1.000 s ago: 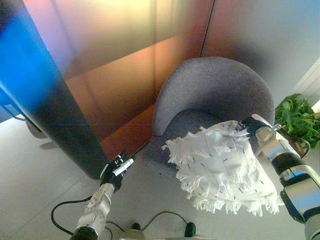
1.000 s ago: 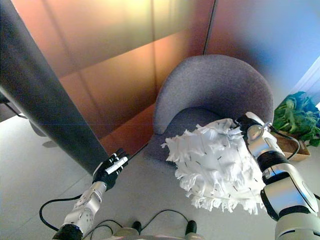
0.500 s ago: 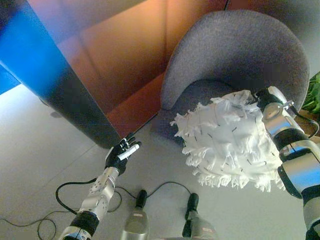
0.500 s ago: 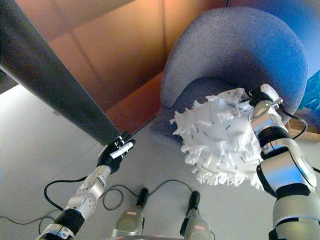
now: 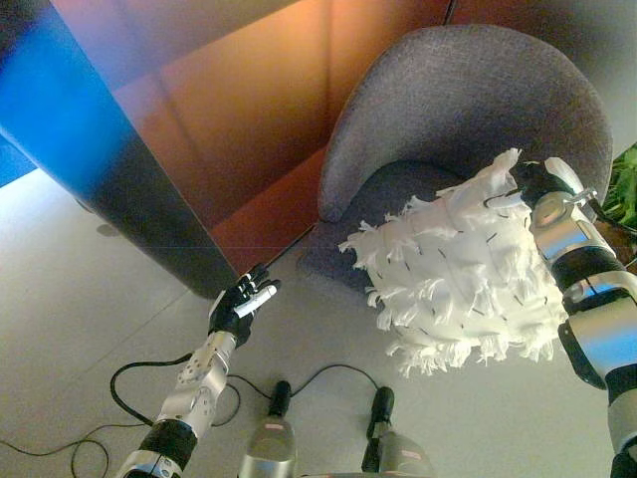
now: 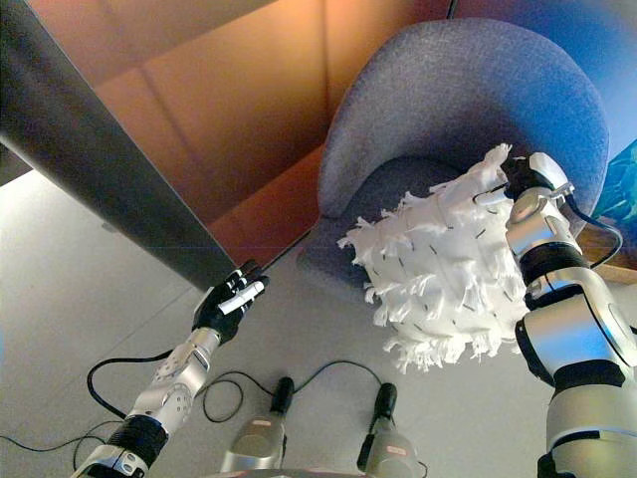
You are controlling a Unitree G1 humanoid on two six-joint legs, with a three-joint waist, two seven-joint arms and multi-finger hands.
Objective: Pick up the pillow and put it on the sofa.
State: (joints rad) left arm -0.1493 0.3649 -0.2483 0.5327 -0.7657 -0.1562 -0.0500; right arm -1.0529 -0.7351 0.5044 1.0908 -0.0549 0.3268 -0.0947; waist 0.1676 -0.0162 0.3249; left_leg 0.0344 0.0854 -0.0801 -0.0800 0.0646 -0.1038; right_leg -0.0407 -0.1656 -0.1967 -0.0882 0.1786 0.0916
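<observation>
Step in hand: carrying the pillow (image 5: 463, 274) over to the sofa (image 5: 468, 110) and setting it on the seat.
Pillow: white and fringed, no longer gripped by its top corner, in front of the seat's front edge; the lower fringe dangles over the floor (image 5: 90, 299), clear of it.
Right robot hand (image 5: 532, 184): fingers spread open at the pillow's top corner, no longer gripping it.
Left robot hand (image 5: 242, 302): empty, fingers straight and relaxed, held low over the floor, well apart from the pillow.
Sofa: a grey, round-backed seat; its cushion is free to take the pillow.
How to do it well: in my judgement, bring the pillow further in over the cushion, so most of it lands on the seat and not the front lip, where it could slide off.
Count: one pillow, one sofa, two robot hands, one leafy plant (image 5: 625, 184) at the right edge.
</observation>
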